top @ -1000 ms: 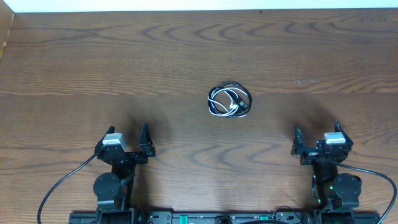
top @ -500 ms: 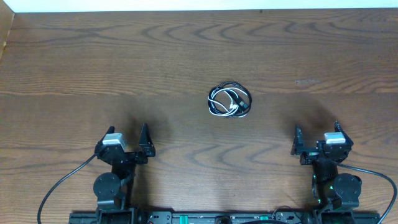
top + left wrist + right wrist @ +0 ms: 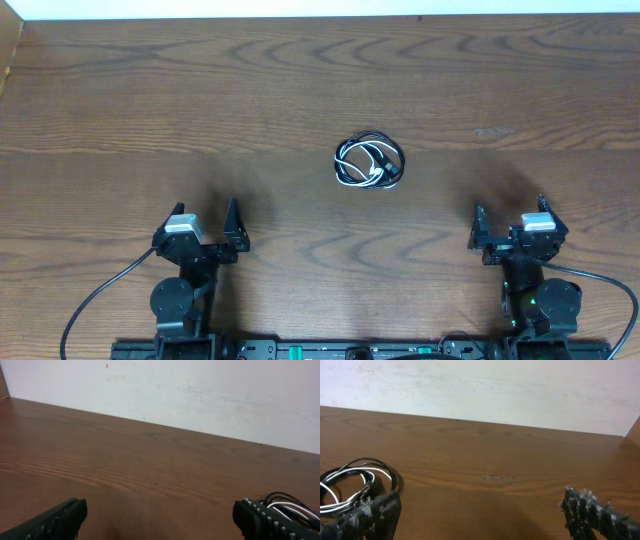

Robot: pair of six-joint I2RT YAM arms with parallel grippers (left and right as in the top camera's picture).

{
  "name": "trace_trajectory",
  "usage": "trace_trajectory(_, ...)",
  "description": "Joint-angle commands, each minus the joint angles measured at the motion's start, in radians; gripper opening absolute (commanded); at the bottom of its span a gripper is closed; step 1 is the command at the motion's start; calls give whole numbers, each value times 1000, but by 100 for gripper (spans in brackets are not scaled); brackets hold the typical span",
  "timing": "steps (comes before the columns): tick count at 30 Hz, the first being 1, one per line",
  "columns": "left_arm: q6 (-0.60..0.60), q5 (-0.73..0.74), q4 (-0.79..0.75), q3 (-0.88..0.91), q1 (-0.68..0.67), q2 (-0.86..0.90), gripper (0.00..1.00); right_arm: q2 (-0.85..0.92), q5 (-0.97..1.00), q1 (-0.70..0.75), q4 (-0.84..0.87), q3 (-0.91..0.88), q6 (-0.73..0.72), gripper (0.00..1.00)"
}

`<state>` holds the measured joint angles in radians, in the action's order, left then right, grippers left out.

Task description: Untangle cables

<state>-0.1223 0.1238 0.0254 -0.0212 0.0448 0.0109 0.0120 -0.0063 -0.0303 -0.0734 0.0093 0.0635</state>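
Observation:
The cables (image 3: 369,162) lie as one small coiled bundle of black and white cords near the middle of the wooden table. The bundle also shows at the far right of the left wrist view (image 3: 290,502) and at the left of the right wrist view (image 3: 355,482). My left gripper (image 3: 205,222) is open and empty near the front left, well short of the bundle. My right gripper (image 3: 510,218) is open and empty near the front right, also apart from it.
A white wall (image 3: 200,395) runs along the table's far edge. A raised wooden side edge (image 3: 10,55) stands at the far left. Thick black arm wires (image 3: 95,300) loop by the arm bases at the front.

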Motion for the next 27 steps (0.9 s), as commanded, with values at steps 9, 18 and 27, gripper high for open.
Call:
trace_trajectory(9,18,-39,32,17,4,-5,98,-6,-4,2,5,-4,13,99)
trace_trajectory(18,17,-25,33,17,3,-5,98,-6,-4,2,3,-4,13,99)
trace_trajectory(27,17,53,26,-12,4,14,98,-6,-53,2,2,-3,13,99)
